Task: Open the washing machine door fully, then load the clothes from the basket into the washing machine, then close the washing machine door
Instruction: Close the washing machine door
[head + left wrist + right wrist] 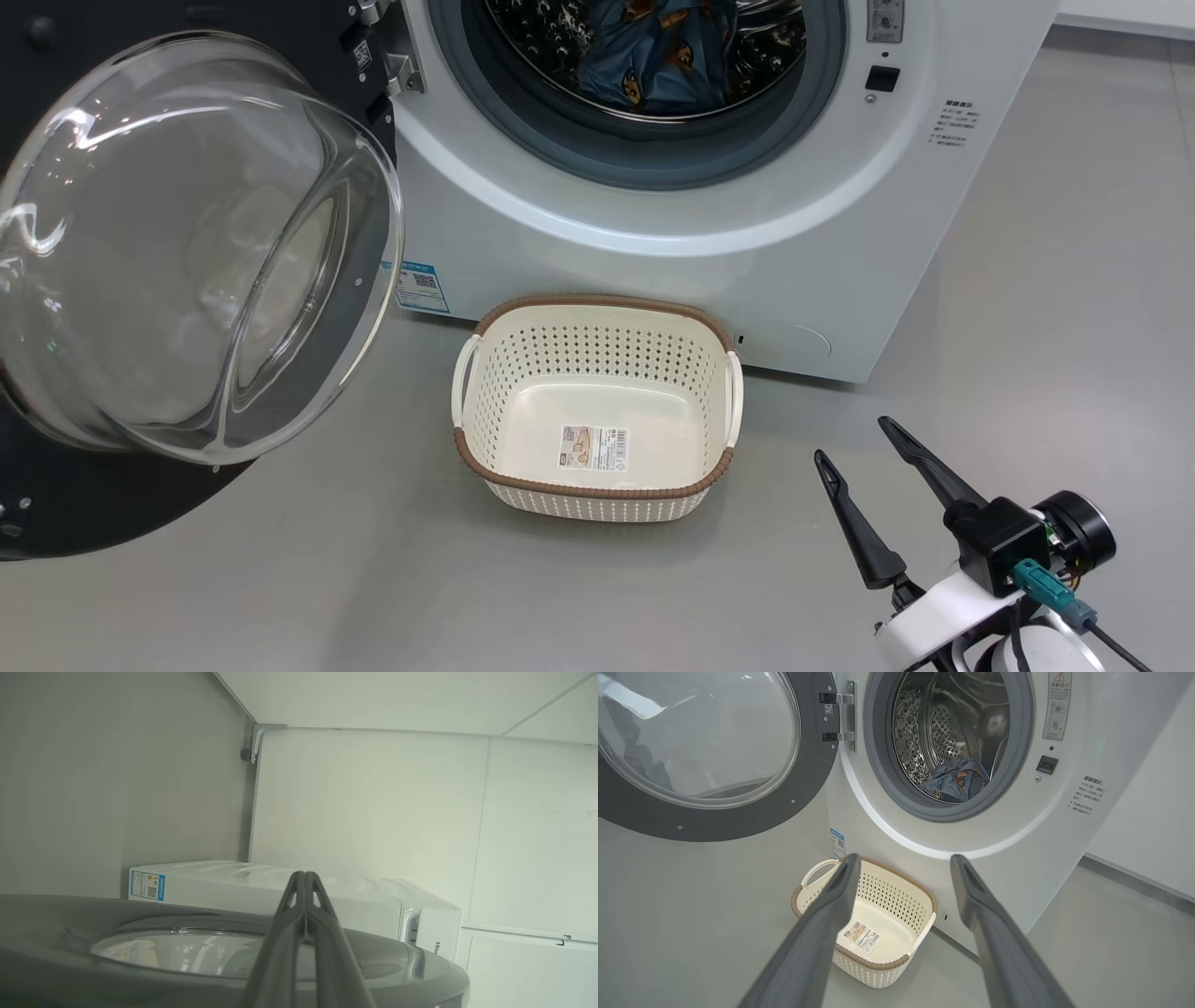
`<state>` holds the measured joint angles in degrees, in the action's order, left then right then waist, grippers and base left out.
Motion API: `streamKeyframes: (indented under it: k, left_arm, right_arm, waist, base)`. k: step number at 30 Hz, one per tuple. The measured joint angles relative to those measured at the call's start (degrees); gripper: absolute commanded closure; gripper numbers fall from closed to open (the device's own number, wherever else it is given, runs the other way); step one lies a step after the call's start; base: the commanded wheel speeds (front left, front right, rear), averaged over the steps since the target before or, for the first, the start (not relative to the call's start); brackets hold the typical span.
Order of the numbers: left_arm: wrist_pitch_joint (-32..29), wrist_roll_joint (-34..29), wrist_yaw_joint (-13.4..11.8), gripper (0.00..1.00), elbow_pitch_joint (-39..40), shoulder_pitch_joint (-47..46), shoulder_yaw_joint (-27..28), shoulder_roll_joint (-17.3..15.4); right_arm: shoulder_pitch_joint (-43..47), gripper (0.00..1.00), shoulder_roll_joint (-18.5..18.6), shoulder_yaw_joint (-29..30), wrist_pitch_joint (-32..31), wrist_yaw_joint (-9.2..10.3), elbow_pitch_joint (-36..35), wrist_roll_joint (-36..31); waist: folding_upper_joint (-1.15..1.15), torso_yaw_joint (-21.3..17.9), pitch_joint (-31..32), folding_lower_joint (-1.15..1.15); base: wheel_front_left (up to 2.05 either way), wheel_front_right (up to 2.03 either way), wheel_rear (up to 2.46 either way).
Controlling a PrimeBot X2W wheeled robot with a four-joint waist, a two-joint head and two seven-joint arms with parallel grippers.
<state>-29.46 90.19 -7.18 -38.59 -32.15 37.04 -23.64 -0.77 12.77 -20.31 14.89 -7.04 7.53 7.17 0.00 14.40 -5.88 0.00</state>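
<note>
Door [187,252] hanging wide (clear glass bulging); clothes [653,56] lying in drum [780,47]; basket [597,411] showing stickered floor; right gripper [853,440] standing spread; left gripper [306,875] pressing together.

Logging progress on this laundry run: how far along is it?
Done: the washing machine door stands wide open, the clothes lie inside the washing machine, and the basket is empty. In hand: nothing is gripped; the right gripper hangs open above the floor, the left gripper is shut close to the door's outer side. Left: closing the door.
</note>
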Motion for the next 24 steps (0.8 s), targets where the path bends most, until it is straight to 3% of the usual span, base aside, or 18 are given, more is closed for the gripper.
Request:
streamKeyframes:
  k: [9, 24]
  left_arm:
    - [-7.7, 1.5, 1.7, 1.0, 1.6, 0.5, -3.7, 1.3]
    - [-19.1, 2.8, 4.0, 1.0, 8.1, 5.1, -9.7, 6.5]
  right_arm:
    - [0.0, 0.0, 0.0, 1.1, 0.0, 0.0, 0.0, 0.0]
    - [0.2, 0.0, -0.9, 2.4, 0.0, 0.0, -0.2, 0.0]
  waist:
    - [0.0, 1.5, 0.0, 0.0]
    - [0.0, 4.7, 0.4, 0.0]
  base:
    - [0.0, 0.0, 0.0]
    - [0.0, 0.0, 0.0]
